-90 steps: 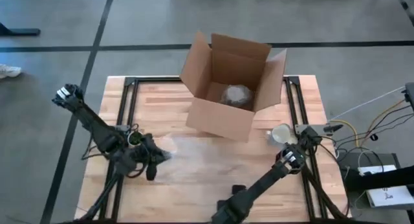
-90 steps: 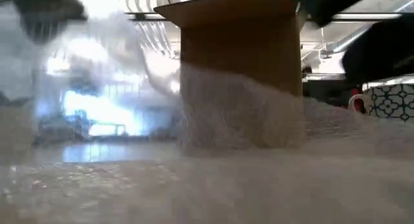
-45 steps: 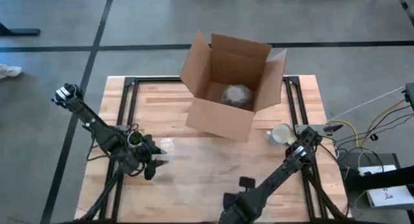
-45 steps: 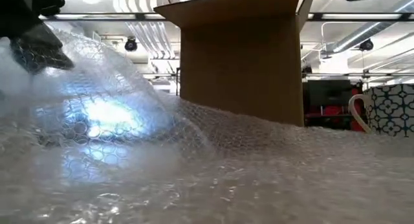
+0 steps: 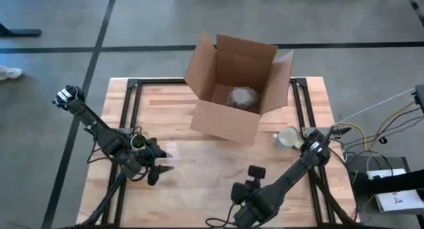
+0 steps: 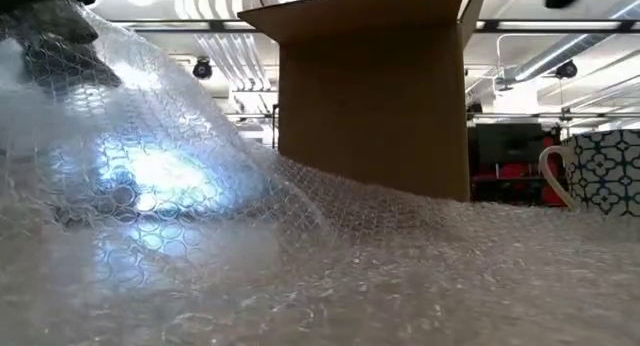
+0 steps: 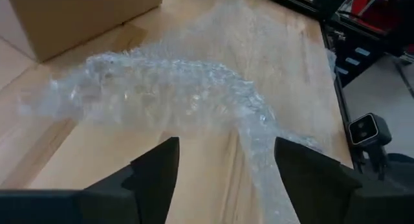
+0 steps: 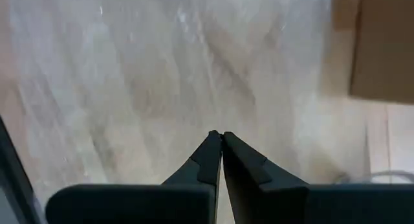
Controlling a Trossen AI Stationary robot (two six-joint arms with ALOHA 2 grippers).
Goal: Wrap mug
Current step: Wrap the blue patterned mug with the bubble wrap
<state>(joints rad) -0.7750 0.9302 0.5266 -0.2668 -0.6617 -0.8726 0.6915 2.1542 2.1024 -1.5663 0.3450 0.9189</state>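
A wooden bench (image 5: pixel 199 183) carries bubble wrap (image 7: pixel 174 98) spread flat, ready to receive the mug (image 5: pixel 287 137), which stands well apart beside the cardboard box (image 5: pixel 235 87). Left gripper (image 5: pixel 161 161) hovers with jaws open; right gripper (image 8: pixel 222 160) has its jaws closed, empty.

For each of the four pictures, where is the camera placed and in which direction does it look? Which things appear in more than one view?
High view: above, straight down on the table; both arms, cardboard box, mug.
Low view: tabletop height, level across; bubble wrap, box, mug.
Left wrist view: past the open left gripper onto bubble wrap, box corner.
Right wrist view: past the shut right gripper down on bubble wrap.
Shared: bubble wrap in all; box and mug in high and low.
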